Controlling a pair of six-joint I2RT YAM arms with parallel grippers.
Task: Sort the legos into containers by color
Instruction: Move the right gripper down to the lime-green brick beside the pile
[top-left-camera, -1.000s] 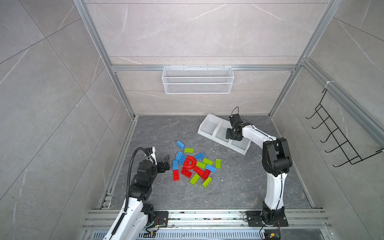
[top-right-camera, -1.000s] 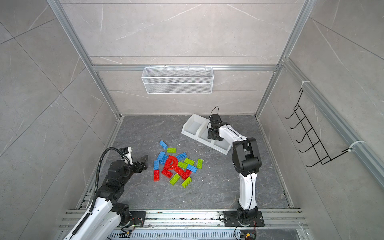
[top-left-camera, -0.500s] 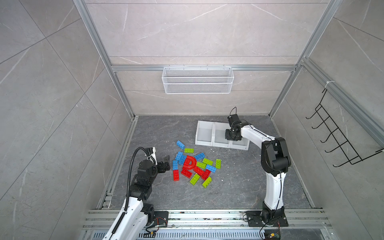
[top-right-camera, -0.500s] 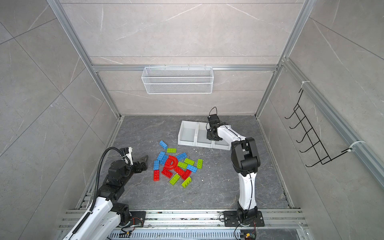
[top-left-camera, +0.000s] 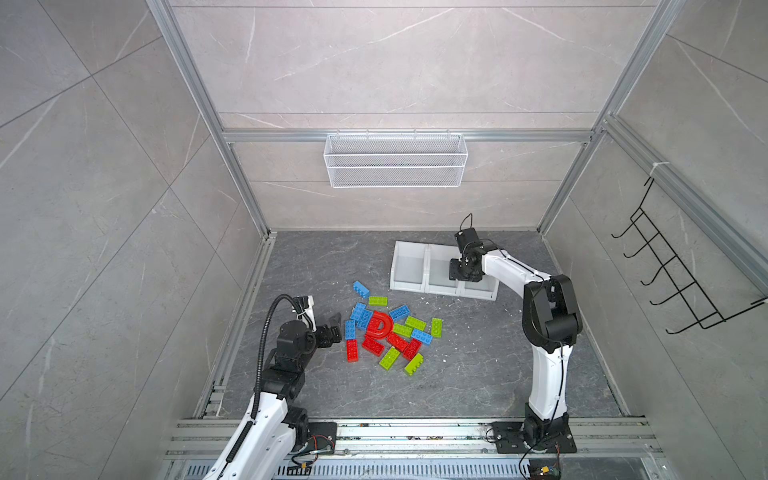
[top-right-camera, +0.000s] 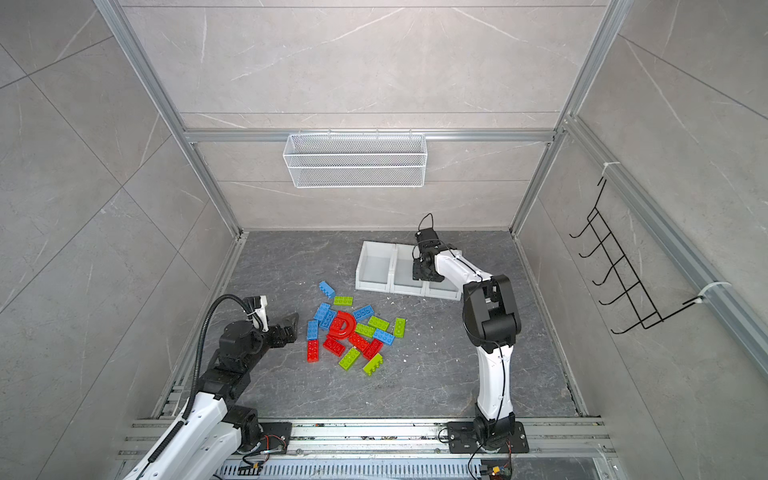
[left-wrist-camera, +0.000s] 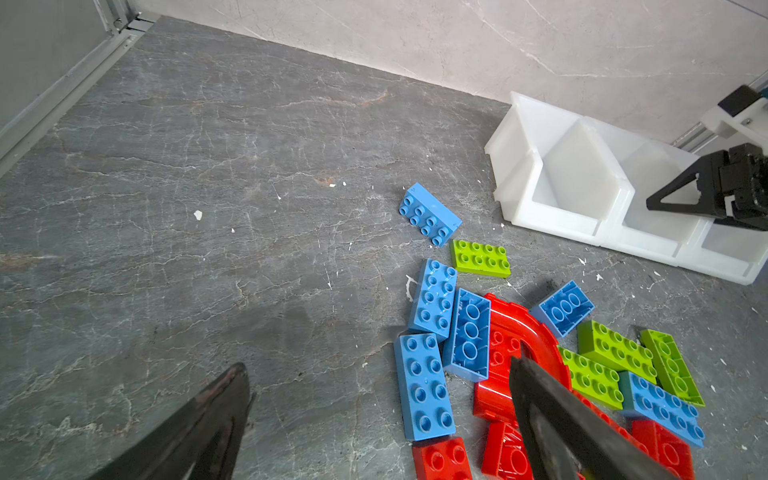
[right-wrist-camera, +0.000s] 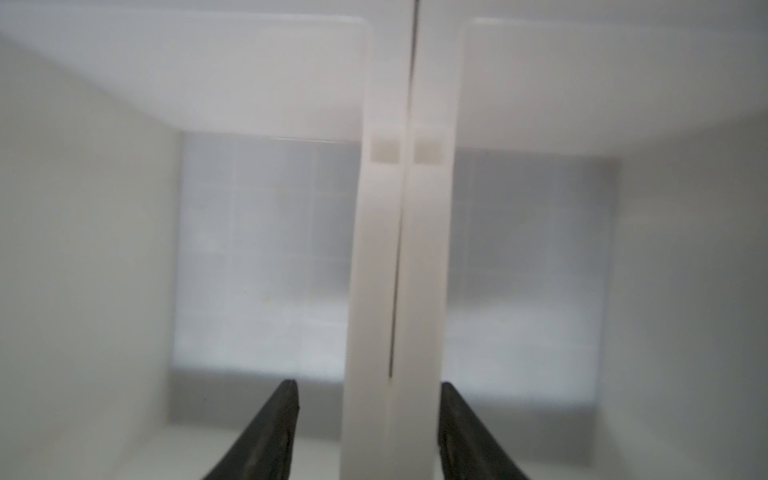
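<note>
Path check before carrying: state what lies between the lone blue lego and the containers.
Only bare grey floor lies between the lone blue lego and the containers; the left wrist view shows it best, and both top views agree.

Robot lab cell, aluminium frame (top-left-camera: 291, 136), tiled walls (top-left-camera: 395, 62)

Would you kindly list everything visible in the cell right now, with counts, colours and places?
blue legos: six, blue, loose heap at the centre
green legos: six, lime, same heap
red legos: about four, red, heap's near side
arch piece: one, red, in the heap's middle
containers: three joined, white, empty, behind the heap
wire basket: one, white, back wall
hook rack: one, black, right wall
floor: one, dark grey, marbled
left gripper: one, black, open, beside the heap
right gripper: one, black, open, astride the wall between the middle and right containers
</note>
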